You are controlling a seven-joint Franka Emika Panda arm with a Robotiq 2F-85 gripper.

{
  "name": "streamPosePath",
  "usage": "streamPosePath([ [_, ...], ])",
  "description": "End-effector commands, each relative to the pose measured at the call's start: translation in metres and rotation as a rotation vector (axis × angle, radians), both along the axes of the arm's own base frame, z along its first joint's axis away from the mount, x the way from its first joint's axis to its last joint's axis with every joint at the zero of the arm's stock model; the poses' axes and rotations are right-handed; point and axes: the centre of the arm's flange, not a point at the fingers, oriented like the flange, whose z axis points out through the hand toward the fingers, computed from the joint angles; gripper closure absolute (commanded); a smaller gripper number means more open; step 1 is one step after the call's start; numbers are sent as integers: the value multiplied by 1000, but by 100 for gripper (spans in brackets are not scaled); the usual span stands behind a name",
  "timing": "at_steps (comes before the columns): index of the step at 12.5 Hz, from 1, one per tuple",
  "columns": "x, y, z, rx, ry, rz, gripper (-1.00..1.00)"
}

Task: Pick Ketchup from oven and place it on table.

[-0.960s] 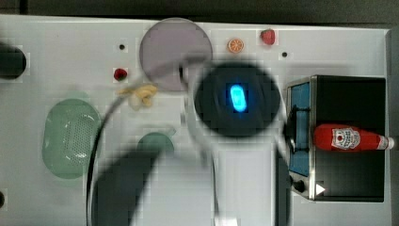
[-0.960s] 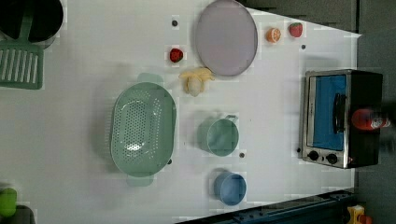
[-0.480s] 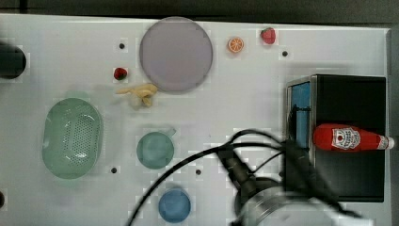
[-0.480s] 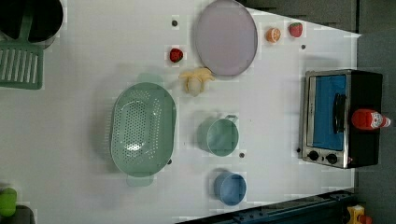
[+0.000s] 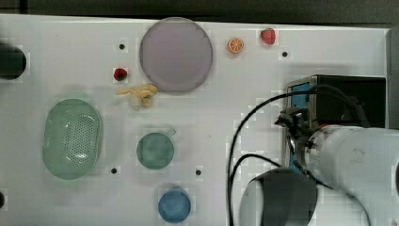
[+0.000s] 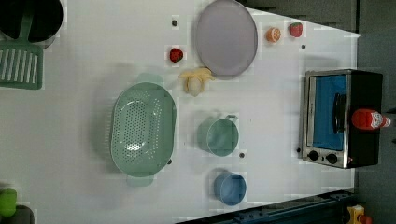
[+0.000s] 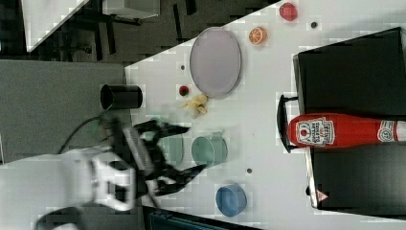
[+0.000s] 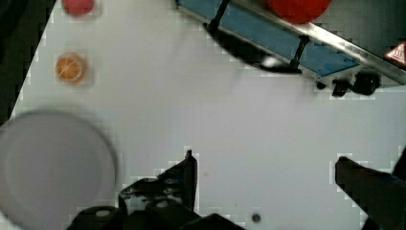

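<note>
The ketchup [image 7: 347,131] lies on its side atop the oven [image 7: 354,62] at the right view's right, so the empty gripper [image 7: 184,151], lower left, stands spread ready to approach.

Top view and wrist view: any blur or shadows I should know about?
Top view: the arm is soft and smeared over the oven. Wrist view: the lilac plate has a smeared rim, the oven handle throws a dark shadow on the table, and the open pincer reads dark.
</note>
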Motion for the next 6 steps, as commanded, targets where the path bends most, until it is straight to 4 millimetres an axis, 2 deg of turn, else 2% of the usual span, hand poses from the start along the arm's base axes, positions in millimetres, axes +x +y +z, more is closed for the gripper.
streamPosePath([
  [1,-12,-72,-8,-18,-77,-90,-100],
  [3,-7,-102,-30,-52,-102,-143,-100],
  [6,-1,-135,-68,-94,-91,-196,-100],
])
